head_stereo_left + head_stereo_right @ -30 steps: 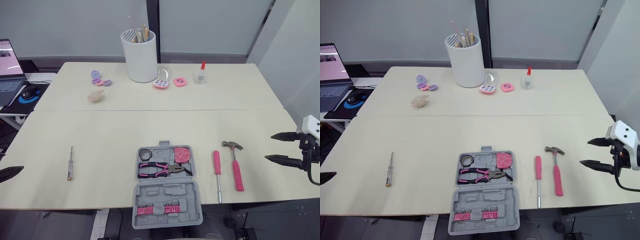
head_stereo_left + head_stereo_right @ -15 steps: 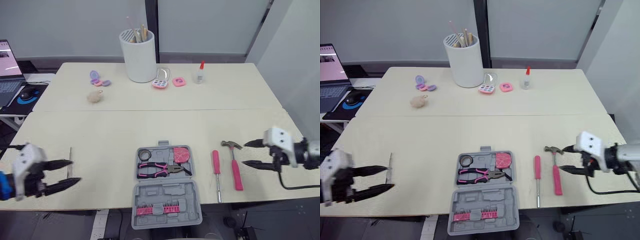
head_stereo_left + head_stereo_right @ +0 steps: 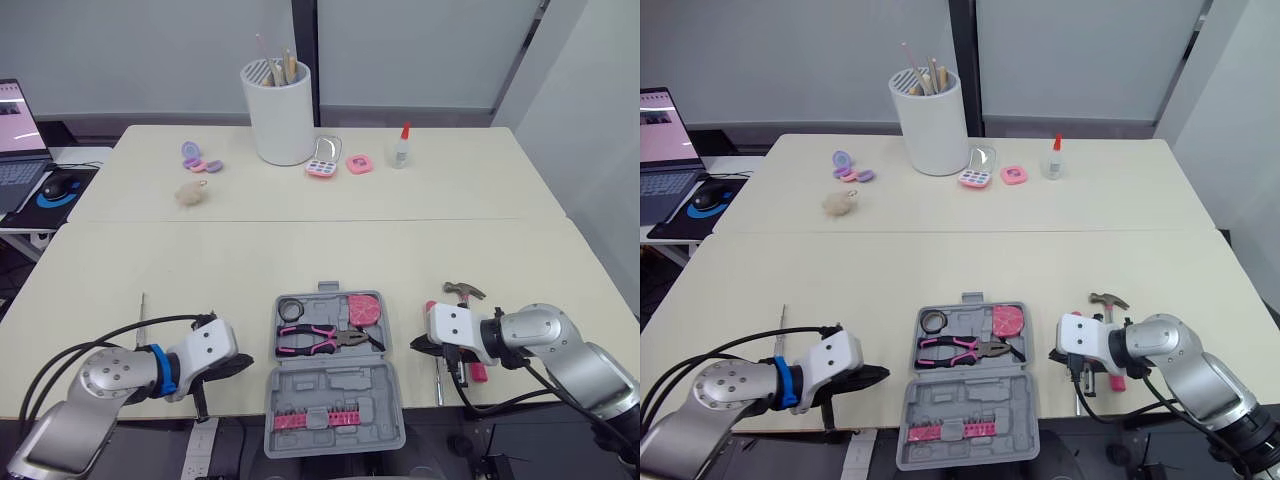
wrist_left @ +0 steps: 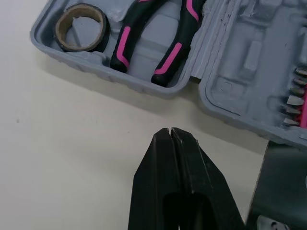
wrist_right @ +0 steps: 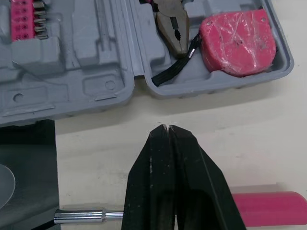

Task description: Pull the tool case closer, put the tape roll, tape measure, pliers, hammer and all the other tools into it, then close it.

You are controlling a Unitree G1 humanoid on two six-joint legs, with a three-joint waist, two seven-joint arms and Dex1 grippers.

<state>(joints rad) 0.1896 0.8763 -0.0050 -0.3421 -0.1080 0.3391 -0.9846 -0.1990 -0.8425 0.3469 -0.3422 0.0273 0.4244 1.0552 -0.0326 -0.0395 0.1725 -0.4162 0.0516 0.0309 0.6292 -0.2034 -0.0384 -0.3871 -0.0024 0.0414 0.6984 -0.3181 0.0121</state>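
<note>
The grey tool case lies open at the table's front edge, its lid half overhanging with a pink bit set. The tray holds the tape roll, the pink-handled pliers and the pink tape measure. My left gripper is shut and empty, its tip a little above the table just left of the case. My right gripper is shut and empty just right of the case, above the pink-handled driver. The hammer lies beyond it, its handle partly hidden by my arm. A slim screwdriver lies far left.
At the back stand a white cup of utensils, a glue bottle, small pink cases and a fluffy ball. A laptop sits on a side desk to the left. The table's front edge runs under the case.
Both arms have swung in from the table's sides to flank the case. Both grippers have gone from wide open to shut, with nothing taken.
</note>
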